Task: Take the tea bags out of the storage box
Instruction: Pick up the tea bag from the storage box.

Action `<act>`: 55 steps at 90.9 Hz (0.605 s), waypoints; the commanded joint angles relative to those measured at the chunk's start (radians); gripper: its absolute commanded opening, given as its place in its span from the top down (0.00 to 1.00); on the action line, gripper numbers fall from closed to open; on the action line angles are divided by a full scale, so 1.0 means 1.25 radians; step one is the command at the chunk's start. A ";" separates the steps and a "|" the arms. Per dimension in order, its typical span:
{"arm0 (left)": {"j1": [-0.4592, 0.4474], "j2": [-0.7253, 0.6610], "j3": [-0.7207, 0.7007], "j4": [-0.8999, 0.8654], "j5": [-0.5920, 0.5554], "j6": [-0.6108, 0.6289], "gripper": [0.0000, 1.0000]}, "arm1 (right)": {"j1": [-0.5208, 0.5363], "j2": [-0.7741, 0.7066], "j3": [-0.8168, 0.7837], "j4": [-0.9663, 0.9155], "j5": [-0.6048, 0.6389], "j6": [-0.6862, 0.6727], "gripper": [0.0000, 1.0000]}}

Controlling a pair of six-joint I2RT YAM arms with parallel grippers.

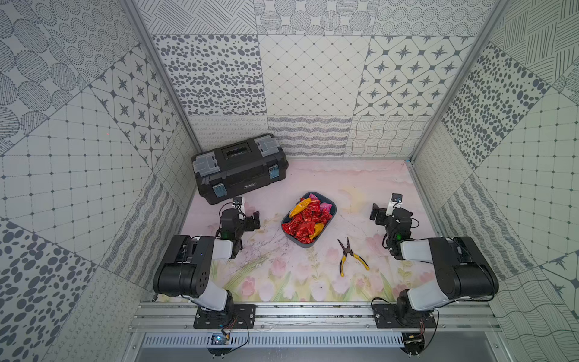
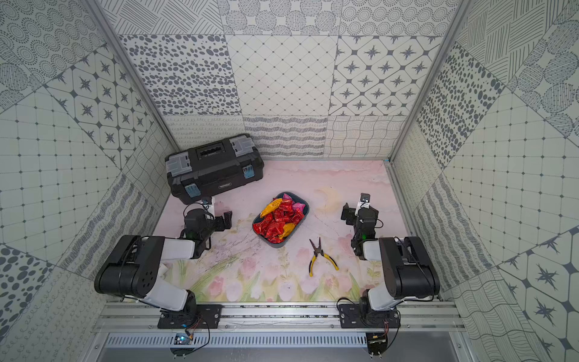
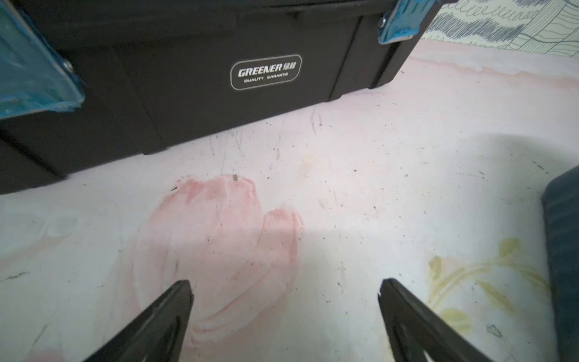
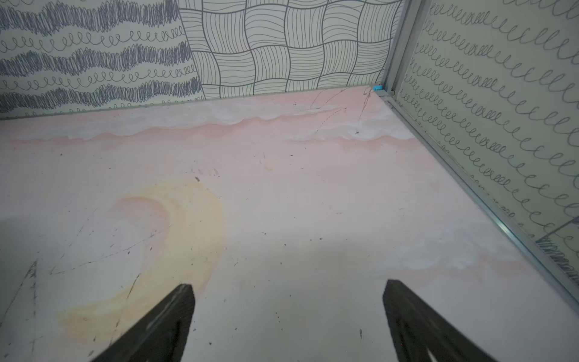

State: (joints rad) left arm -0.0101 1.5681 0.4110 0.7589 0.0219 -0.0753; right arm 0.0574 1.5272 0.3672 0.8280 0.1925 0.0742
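- In both top views, the storage box (image 1: 308, 243) stands in the middle of the counter (image 1: 282, 275), lidless and heaped with tea bags (image 1: 305, 219). Most are red foil, with a few yellow-orange and pink ones, and every bag we see lies inside the box.
- These views also show yellow-handled pliers (image 1: 349, 255) lying near the box's near right corner, apart from it. A black toolbox (image 1: 239, 167) sits shut at the far left by the wall.
- The left tool (image 1: 255, 219) is to the left of the box, apart from it. Its jaws are spread and hold nothing.
- The right tool (image 1: 376, 214) is on the box's other side, further off, and is likewise spread and empty.
- Both arms are folded, with the elbows drawn back over their bases and the forearms reaching forward low over the counter.
- The left wrist view adds what the top views cannot resolve: the toolbox's front label reads "GREENER", and a blue latch (image 3: 398, 25) shows at its corner.
- Here the left tool's (image 3: 285, 285) two fingers stand wide apart over bare counter printed with a pink flower, pinching nothing.
- Only a dark sliver of the storage box's wall (image 3: 560, 250) shows at the frame's edge, and the tea bags are out of this view.
- The right wrist view shows the right tool's (image 4: 286, 286) fingers equally wide over bare counter with a pale yellow crescent, touching nothing. Beyond them is the enclosure's far corner.
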 commanded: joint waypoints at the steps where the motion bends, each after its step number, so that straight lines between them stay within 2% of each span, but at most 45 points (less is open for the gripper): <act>1: -0.003 0.002 0.006 0.053 0.009 0.018 0.02 | 0.003 0.020 0.018 0.040 0.010 -0.005 0.01; 55: -0.002 0.002 0.006 0.055 0.010 0.019 0.02 | 0.002 0.015 0.013 0.049 0.015 -0.004 0.01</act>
State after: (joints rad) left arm -0.0101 1.5681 0.4110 0.7589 0.0219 -0.0753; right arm 0.0574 1.5272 0.3672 0.8284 0.1925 0.0742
